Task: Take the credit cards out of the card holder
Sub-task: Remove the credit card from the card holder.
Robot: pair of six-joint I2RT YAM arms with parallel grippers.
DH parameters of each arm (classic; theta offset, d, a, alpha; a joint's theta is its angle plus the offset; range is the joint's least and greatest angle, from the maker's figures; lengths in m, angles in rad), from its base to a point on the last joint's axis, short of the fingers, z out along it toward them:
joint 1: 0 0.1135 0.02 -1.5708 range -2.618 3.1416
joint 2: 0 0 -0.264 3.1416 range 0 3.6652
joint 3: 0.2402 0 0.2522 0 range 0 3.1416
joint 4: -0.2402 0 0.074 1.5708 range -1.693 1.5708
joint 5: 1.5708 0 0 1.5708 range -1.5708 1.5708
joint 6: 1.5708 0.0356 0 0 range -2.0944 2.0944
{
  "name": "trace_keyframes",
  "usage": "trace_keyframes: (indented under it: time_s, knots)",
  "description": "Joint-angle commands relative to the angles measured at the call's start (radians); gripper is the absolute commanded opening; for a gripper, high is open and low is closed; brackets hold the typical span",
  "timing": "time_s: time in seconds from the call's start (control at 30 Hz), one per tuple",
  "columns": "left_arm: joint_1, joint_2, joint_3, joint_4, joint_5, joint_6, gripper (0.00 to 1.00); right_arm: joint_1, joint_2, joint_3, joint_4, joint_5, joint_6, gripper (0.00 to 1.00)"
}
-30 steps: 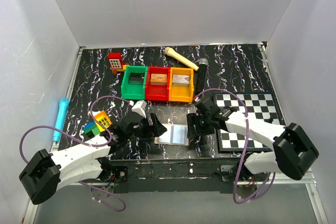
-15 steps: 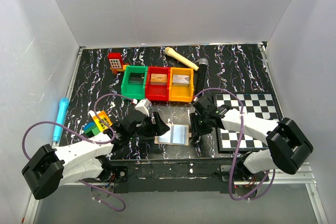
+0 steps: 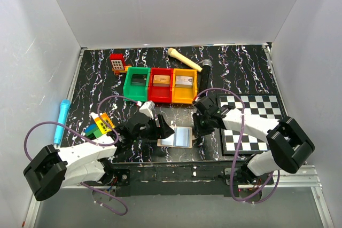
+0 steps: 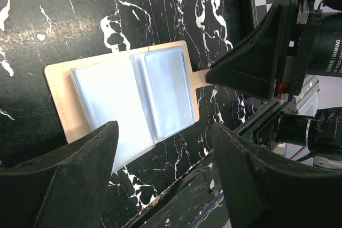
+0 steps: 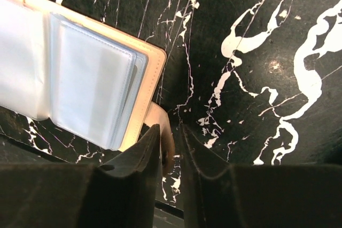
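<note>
Right fingers (image 5: 131, 169) pinch the card holder (image 4: 139, 94); left fingers (image 4: 69, 180), wide apart, have moved closer.

Both arms are white shells with black joint housings: left arm (image 3: 80, 156), right arm (image 3: 251, 125). A purple cable (image 3: 47, 125) loops off each. The fingers (image 4: 64, 169) are matte black wedges. Your right wrist motor (image 4: 327, 41) reads DAMIAO, with red trim.

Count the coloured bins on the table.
3, touching in a row behind the arms: green bin on the left, red bin in the middle, yellow bin on the right. No others are in view, and none looks hidden.
</note>
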Motion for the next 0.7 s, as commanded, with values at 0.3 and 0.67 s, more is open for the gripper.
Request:
trace_keyframes:
  time_s: [0.3,0.67]
  knots:
    - [-0.009,0.062,0.033,0.038,0.043,0.009,0.68,-0.008,-0.118,0.021,-0.003,-0.098,-0.062,0.01]
    - [-0.038,0.186,0.124,0.046,0.075,0.049,0.65,-0.008,-0.224,0.021,-0.008,-0.287,-0.132,0.01]
